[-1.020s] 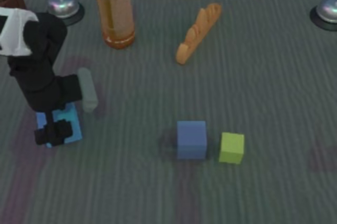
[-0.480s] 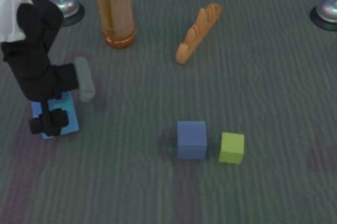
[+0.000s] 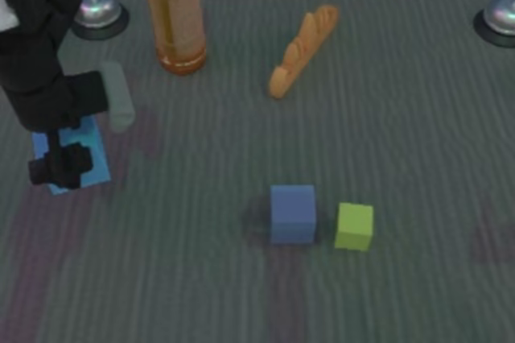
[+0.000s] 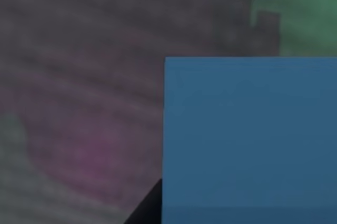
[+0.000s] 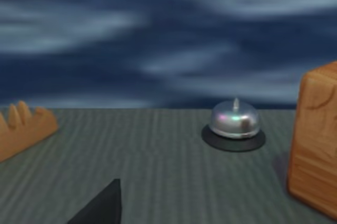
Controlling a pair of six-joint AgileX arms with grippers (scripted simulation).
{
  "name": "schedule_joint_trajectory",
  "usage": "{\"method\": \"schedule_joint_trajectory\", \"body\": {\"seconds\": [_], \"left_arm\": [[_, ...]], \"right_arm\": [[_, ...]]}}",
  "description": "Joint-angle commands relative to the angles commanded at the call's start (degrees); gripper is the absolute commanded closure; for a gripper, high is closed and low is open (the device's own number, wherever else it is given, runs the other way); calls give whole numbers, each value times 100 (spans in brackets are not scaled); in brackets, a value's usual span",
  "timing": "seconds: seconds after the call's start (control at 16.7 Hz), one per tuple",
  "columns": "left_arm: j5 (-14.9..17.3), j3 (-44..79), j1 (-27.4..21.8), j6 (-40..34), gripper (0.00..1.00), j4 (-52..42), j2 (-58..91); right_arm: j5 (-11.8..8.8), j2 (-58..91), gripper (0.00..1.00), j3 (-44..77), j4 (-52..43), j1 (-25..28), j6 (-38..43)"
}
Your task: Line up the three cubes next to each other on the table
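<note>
The slate-blue cube (image 3: 292, 213) and green cube (image 3: 354, 226) sit side by side. The left gripper (image 3: 60, 167) holds the sky-blue cube (image 3: 95, 158) tight, far left of the slate-blue cube. It must join them.

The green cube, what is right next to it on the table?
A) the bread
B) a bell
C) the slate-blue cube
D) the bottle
C: in the top view the green cube sits just right of the slate-blue cube, with a small gap between them, and the bread lies far off.
</note>
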Motion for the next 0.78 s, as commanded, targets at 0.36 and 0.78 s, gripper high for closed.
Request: {"method": "schedule_joint_trajectory", "body": {"seconds": [0.36, 0.78], "left_arm": [[5, 182, -629, -68, 100, -137, 67], [4, 596, -2093, -341, 100, -492, 117]], "right_arm": [[0, 0, 0, 0, 0, 0, 0], [0, 0, 0, 0, 0, 0, 0]]}}
